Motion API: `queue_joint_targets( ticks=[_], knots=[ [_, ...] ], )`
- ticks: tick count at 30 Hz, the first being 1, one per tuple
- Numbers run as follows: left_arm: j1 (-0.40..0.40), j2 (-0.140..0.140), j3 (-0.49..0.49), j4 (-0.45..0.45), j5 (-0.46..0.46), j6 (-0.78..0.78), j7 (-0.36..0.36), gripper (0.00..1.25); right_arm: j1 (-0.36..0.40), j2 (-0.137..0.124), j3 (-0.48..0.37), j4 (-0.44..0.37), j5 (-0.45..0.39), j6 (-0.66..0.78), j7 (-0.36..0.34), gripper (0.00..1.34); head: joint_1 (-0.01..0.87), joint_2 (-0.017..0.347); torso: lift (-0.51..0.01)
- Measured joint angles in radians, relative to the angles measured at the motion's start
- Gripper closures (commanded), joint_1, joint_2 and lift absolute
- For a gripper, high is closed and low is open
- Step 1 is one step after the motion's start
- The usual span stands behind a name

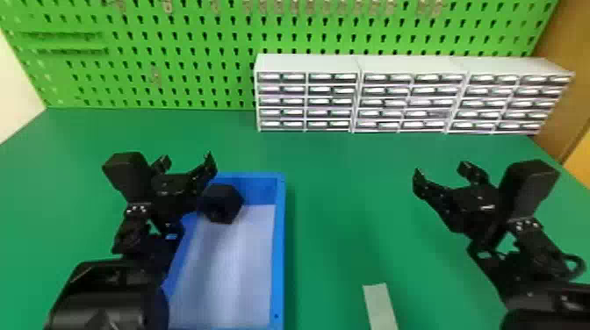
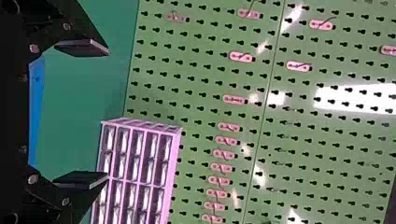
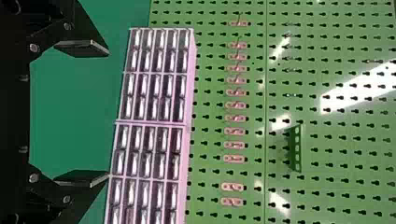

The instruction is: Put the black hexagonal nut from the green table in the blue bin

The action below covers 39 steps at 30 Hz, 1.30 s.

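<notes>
Black fingers spread wide on the left tool (image 1: 188,159), which hangs by the far left edge of the blue bin (image 1: 279,245); the black hexagonal nut (image 1: 224,206) sits inside, near the far wall. Beyond the bin's right rim, a broad stretch of green desk (image 1: 338,210) reaches toward the right tool (image 1: 440,170), its fingers also wide, with drawer cabinets (image 1: 307,63) lining the back.

The head view crops the blue bin (image 1: 278,250) and pale strip (image 1: 380,307).
</notes>
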Motion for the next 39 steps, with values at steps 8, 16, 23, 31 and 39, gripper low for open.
queue_joint_targets(
  ticks=[8,16,23,31,39],
  knots=[
    [0.000,0.000,-0.001,0.000,0.001,-0.001,0.000,0.32,0.003,0.000,0.000,0.000,-0.003,-0.003,0.000,0.35,0.686,0.051,-0.097],
    [0.001,0.000,0.000,-0.001,0.002,-0.002,0.000,0.32,0.003,0.000,0.000,0.000,-0.003,-0.003,0.000,0.35,0.686,0.051,-0.097],
    [0.002,0.000,0.000,-0.001,0.002,-0.002,0.000,0.32,0.003,0.000,0.000,0.000,-0.004,-0.003,0.000,0.35,0.686,0.051,-0.097],
    [0.002,0.000,-0.001,-0.001,0.002,-0.002,0.000,0.32,0.003,0.000,0.000,0.000,-0.004,-0.003,0.000,0.35,0.686,0.051,-0.097],
    [0.002,0.000,-0.002,-0.001,0.002,-0.002,0.000,0.32,0.003,-0.001,0.001,0.003,-0.004,-0.003,0.000,0.35,0.686,0.051,-0.097]
  ],
)
